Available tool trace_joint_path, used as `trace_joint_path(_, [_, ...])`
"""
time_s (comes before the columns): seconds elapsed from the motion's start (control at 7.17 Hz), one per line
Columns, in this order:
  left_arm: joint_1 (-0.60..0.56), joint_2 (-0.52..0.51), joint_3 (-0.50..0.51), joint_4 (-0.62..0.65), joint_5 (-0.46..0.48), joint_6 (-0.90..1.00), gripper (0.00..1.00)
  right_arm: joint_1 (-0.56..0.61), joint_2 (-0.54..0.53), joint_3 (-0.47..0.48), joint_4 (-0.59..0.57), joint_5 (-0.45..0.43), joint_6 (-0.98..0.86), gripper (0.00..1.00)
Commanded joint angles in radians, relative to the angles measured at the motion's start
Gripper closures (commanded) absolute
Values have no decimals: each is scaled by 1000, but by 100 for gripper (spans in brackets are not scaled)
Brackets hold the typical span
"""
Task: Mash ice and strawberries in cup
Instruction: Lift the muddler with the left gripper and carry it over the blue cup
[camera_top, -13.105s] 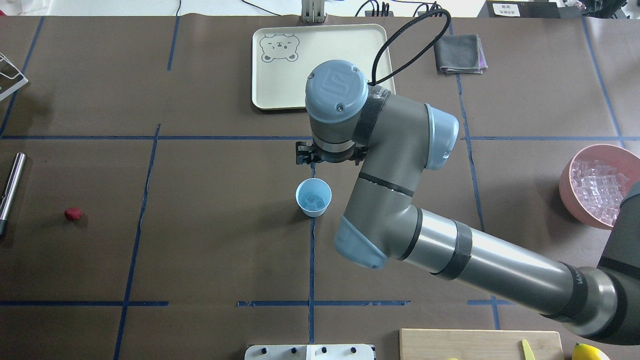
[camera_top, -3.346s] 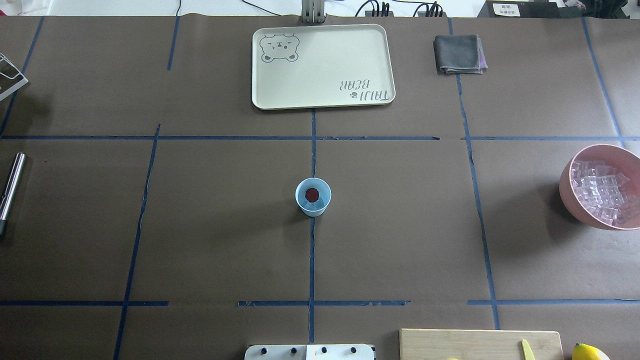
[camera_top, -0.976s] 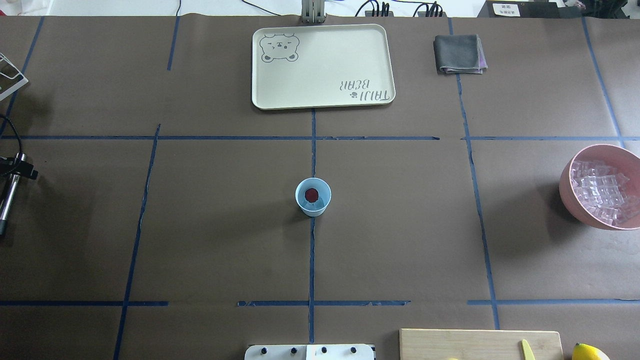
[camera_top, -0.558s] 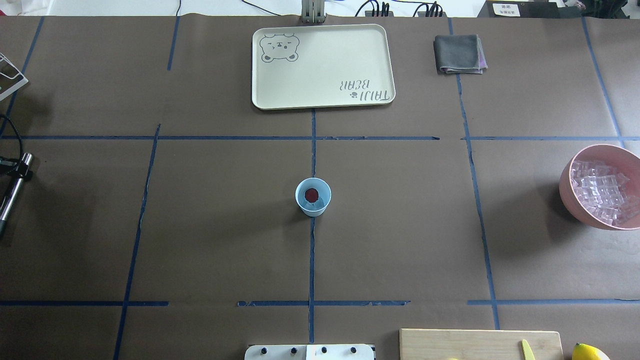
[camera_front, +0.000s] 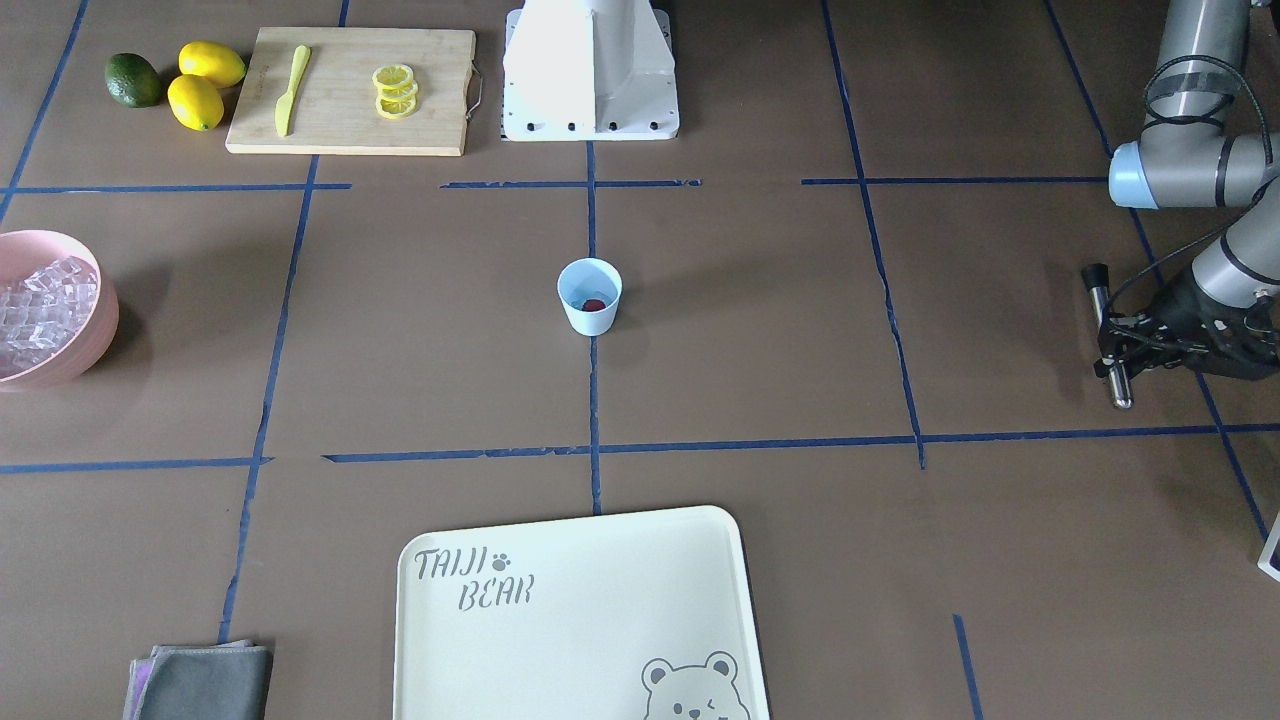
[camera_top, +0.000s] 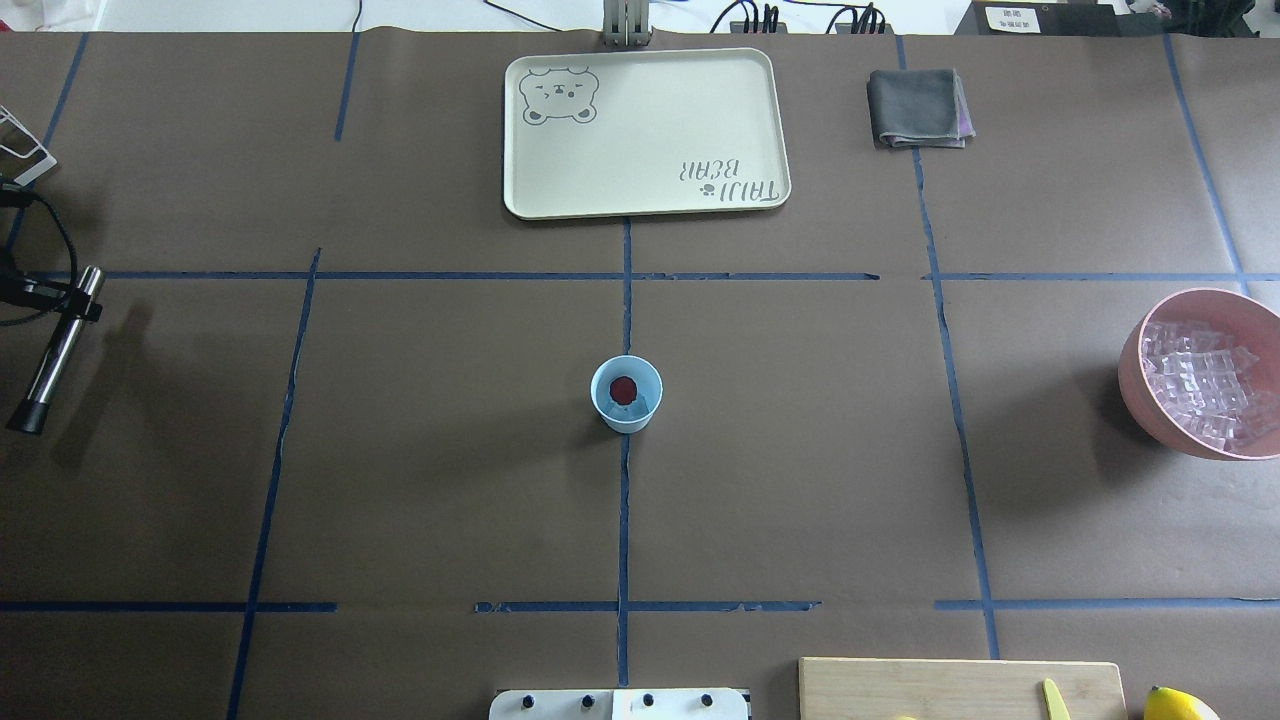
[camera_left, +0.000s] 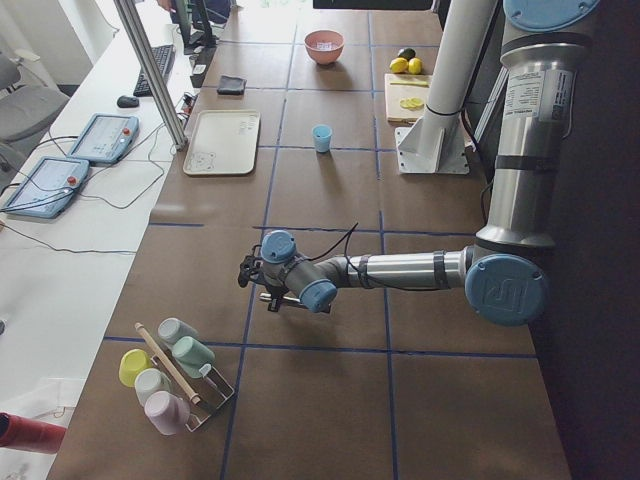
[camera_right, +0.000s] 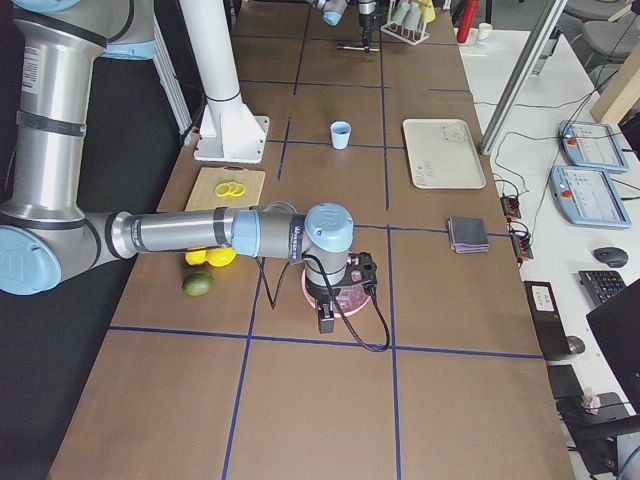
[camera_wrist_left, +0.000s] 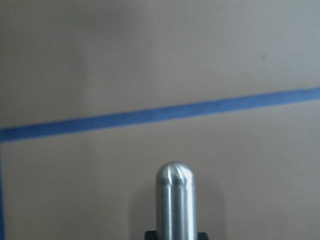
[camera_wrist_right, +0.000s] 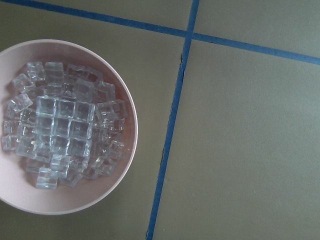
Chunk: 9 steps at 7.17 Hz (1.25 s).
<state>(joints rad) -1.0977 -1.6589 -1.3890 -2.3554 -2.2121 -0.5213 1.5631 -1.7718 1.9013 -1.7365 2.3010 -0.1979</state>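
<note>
Brown table (camera_top: 800, 450): cup (camera_front: 589, 320) holds strawberry (camera_front: 594, 304); pink bowl (camera_wrist_right: 75, 202) holds ice (camera_wrist_right: 60, 125).

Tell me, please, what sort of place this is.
Probably a robotics lab: the table is gridded with blue tape, a robot arm reaches over it, and control pendants lie on a side bench.

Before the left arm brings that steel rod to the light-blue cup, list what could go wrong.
The small light-blue cup stands free, unheld; an off-centre push could tip it. The tiny red strawberry sits atop the clear ice cubes, so it may pop out. The left gripper holds the slim steel rod tilted; it may slip under load.
</note>
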Motion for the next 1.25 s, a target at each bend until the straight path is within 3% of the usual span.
trace_joint_path(0.0, [-4, -82, -54, -53, -1, 180, 100, 0, 0, 2, 0, 0, 0, 0])
trace_joint_path(0.28, [2, -134, -123, -117, -11, 170, 100, 0, 0, 2, 0, 0, 0, 0])
trace_joint_path(0.56, [27, -186, -185, -236, -8, -68, 100, 0, -2, 2, 0, 0, 0, 0])
trace_joint_path(0.84, [168, -290, -185, -333, 11, -94, 100, 0, -2, 4, 0, 0, 0, 0])
trace_joint_path(1.12, [292, -375, -183, -423, 212, -97, 100, 0, 0, 2, 0, 2, 0, 0])
